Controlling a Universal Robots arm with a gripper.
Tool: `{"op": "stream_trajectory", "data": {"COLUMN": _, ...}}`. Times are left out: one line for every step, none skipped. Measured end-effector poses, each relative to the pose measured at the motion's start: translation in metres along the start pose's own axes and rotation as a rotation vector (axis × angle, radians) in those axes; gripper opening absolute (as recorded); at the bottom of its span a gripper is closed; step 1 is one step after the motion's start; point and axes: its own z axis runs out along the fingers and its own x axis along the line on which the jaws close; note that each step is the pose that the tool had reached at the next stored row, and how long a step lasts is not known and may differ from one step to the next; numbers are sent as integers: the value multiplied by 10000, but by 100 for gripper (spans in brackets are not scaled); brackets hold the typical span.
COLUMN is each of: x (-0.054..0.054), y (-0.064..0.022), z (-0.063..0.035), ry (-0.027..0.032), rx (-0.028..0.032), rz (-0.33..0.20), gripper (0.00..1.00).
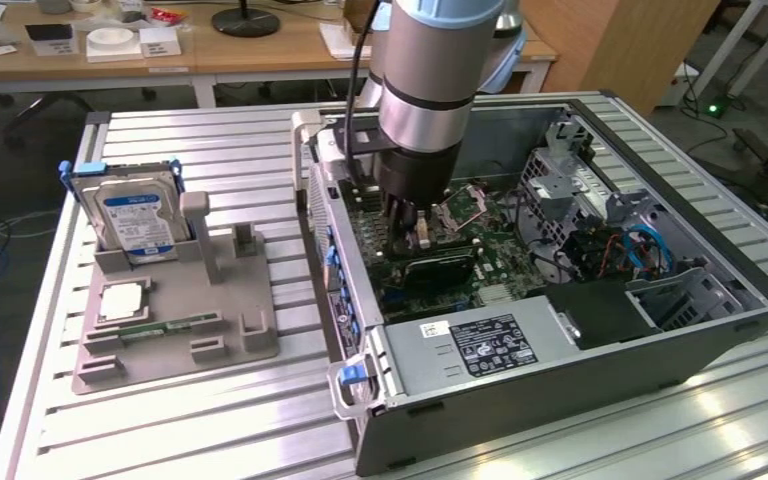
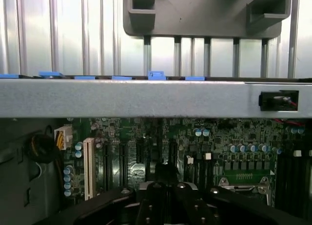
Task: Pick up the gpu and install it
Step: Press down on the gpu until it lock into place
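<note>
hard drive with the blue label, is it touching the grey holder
Touching: the exterior view shows the hard drive standing in a slot of the grey holder.

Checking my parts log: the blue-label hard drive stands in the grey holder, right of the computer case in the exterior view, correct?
No: the hard drive stands in the grey holder on the exterior view's left of the computer case.

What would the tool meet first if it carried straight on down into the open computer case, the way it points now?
Most likely the green motherboard, near its dark expansion slots. The tool hangs shut just above them, though the exact gap is hard to judge.
</note>
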Motion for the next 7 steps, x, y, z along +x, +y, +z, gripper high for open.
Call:
{"op": "stream_trajectory", "data": {"x": 0, "y": 0, "z": -2, "ry": -7, "rx": -1, "rz": 0, "gripper": 11}}
{"op": "stream_trajectory", "data": {"x": 0, "y": 0, "z": -2, "ry": -8, "rx": 0, "rz": 0, "gripper": 11}}
{"op": "stream_trajectory", "data": {"x": 0, "y": 0, "z": -2, "ry": -8, "rx": -1, "rz": 0, "gripper": 11}}
{"op": "stream_trajectory", "data": {"x": 0, "y": 0, "z": -3, "ry": -6, "rx": -2, "rz": 0, "gripper": 11}}
{"op": "stream_trajectory", "data": {"x": 0, "y": 0, "z": -3, "ry": -7, "rx": -2, "rz": 0, "gripper": 11}}
{"op": "stream_trajectory", "data": {"x": 0, "y": 0, "z": -3, "ry": -6, "rx": -2, "rz": 0, "gripper": 11}}
{"op": "stream_trajectory", "data": {"x": 0, "y": 0, "z": -3, "ry": -6, "rx": -2, "rz": 0, "gripper": 11}}
